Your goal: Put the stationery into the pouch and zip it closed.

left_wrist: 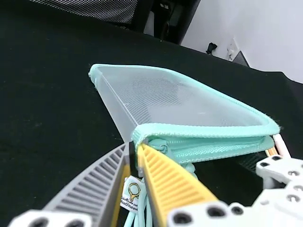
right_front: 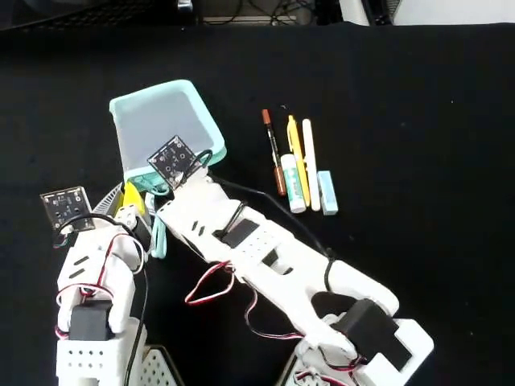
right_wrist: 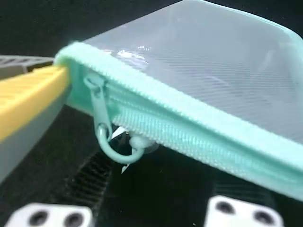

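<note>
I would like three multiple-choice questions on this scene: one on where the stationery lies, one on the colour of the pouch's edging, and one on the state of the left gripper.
1. The stationery lies:
A. on the table, beside the pouch
B. inside the pouch
C. in a gripper

2. The pouch's edging is:
A. red
B. mint green
C. orange

3. The left gripper is:
A. open above the pens
B. shut on a pen
C. shut on the pouch's corner

Key:
1 A: the pieces lie in a row on the black table.
2 B: the band along the zip is mint green.
3 C: its yellow and grey fingers pinch the corner.
</note>
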`<state>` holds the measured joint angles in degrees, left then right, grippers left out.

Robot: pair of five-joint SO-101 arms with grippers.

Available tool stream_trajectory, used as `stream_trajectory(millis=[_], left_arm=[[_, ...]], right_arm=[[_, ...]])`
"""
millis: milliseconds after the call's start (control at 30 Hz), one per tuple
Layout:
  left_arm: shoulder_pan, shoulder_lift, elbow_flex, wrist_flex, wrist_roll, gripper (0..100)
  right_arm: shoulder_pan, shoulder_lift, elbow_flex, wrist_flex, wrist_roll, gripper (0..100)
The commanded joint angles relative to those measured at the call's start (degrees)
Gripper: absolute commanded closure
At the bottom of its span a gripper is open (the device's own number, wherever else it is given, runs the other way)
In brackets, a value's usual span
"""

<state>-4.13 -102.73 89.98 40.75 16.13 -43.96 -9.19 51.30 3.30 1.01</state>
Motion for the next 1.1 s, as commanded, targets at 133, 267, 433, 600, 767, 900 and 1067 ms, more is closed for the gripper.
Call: stream_trajectory(millis=[133, 267, 433, 600, 767, 900, 1067], left_arm=[[-0.31, -0.62, -1.45, 0.18, -0.53, 96], [-0.31, -0.62, -1.45, 0.18, -0.70, 96], [-0.13, -0.62, -1.45, -0.18, -0.70, 96], [5.58, -0.62, -1.45, -0.18, -0.79, 96], [13.05, -0.62, -0.22, -0.35, -0.97, 96], [14.55, -0.62, 1.27, -0.26, -4.04, 96], [14.46, -0.62, 1.54, 0.18, -4.40, 96]], right_arm=[[0.70, -0.04, -3.38, 2.20, 2.29, 98.7], [1.67, -4.62, -0.31, 5.54, 8.53, 98.6], [6.42, -17.80, 8.75, 5.89, 8.88, 98.6], [7.65, -32.04, 17.10, 10.02, 8.88, 98.6], [7.47, -44.88, 19.91, 21.19, 9.05, 98.6], [7.47, -52.70, 23.34, 28.57, 12.31, 98.6], [11.52, -60.18, 30.64, 29.71, 16.35, 98.6]])
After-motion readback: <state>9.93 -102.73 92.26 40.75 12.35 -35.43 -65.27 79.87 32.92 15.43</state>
